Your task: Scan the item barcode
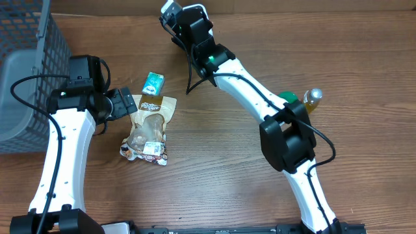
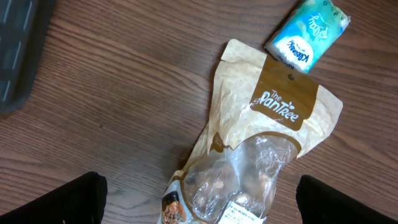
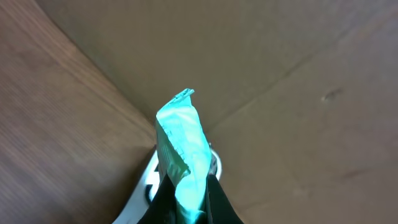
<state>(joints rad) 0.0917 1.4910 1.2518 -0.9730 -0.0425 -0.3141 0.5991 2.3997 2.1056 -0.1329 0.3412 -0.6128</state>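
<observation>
Teal packet (image 3: 180, 140) inside right gripper (image 3: 186, 202)

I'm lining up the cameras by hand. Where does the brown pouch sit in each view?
Overhead: pouch lies left of centre on the table.
Left wrist: pouch runs from upper centre to the bottom edge.
Right wrist: not in it; only a teal wrapper pinched in the right gripper.
Landmark: tissue pack at the pouch's top end, seen overhead and from the left wrist.
</observation>
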